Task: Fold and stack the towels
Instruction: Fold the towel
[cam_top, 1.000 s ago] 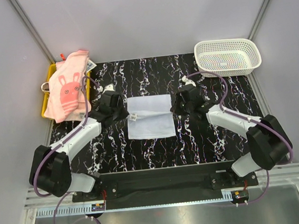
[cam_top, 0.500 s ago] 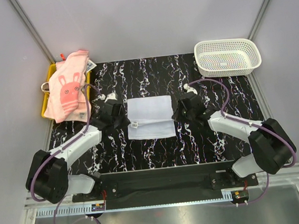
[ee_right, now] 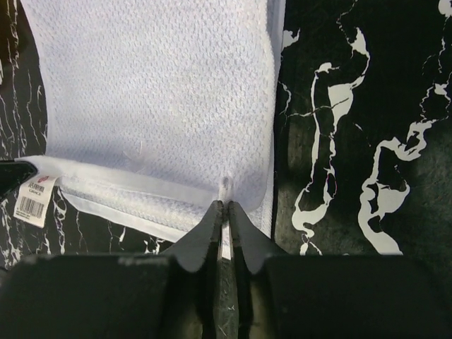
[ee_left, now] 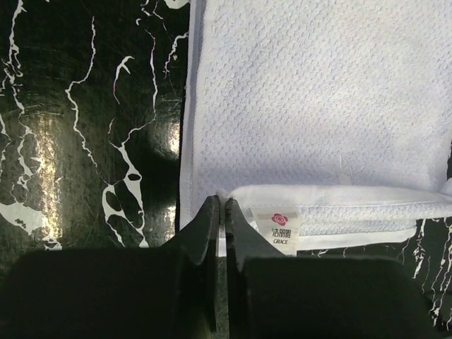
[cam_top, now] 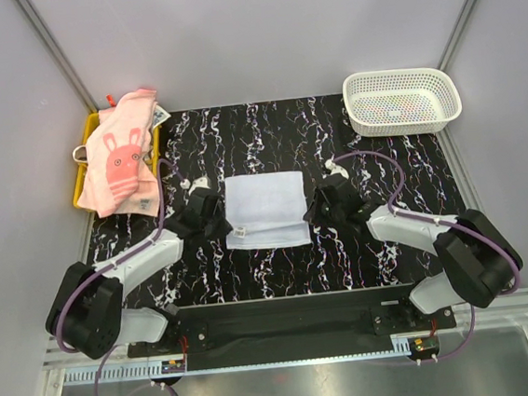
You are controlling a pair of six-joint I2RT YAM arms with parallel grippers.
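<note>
A pale blue-white towel (cam_top: 265, 207) lies folded on the black marbled table (cam_top: 267, 132) between the two arms. My left gripper (cam_top: 231, 227) is at the towel's near left corner, and in the left wrist view it (ee_left: 219, 201) is shut on a pinch of the doubled hem, beside a white label (ee_left: 284, 229). My right gripper (cam_top: 308, 214) is at the near right corner. In the right wrist view it (ee_right: 224, 205) is shut on a small nub of the towel (ee_right: 155, 92). A pink towel with a bunny (cam_top: 120, 160) lies draped over the yellow tray (cam_top: 83, 183).
A white lattice basket (cam_top: 402, 100) stands at the back right corner. The yellow tray sits against the left wall with the pink towel hanging over its edge. Grey walls close in the table on three sides.
Both grippers have moved toward the near edge, carrying the towel's upper layer over the lower one. The towel still looks about as long front to back.
</note>
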